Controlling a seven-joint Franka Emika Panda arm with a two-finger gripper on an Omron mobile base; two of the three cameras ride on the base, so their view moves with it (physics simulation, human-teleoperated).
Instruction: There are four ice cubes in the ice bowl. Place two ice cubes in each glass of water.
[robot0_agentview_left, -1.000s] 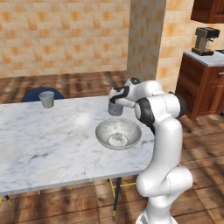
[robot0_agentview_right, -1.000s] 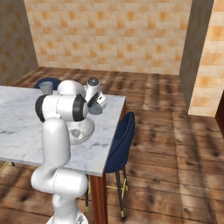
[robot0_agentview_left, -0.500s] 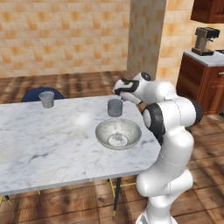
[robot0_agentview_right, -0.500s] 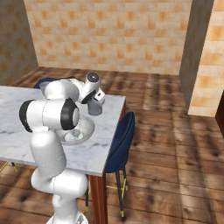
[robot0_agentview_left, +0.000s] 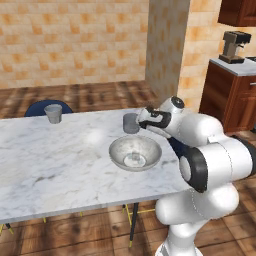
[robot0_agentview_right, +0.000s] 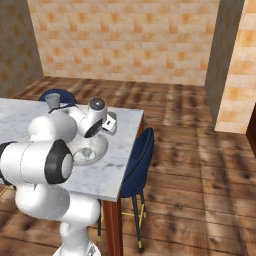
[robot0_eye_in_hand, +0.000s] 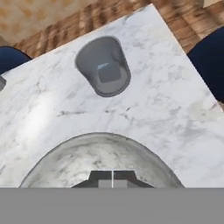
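Observation:
The nearer glass of water stands on the marble table with one pale ice cube inside it. It also appears just beyond the ice bowl as a grey glass. The silvery ice bowl sits close in front of it, with a pale ice cube on its bottom. My gripper hangs over the bowl's near rim, shut with nothing between its tips. Seen from the left, my gripper is just right of that glass. The second glass of water stands at the table's far left.
A blue chair is tucked under the table's right end. Another blue chair stands behind the far glass. A brick pillar rises beyond the table, and a cabinet with a coffee machine stands at the right.
My hand has drawn back from above the nearer glass to its right, toward the bowl. The jaws have gone from slightly apart to shut.

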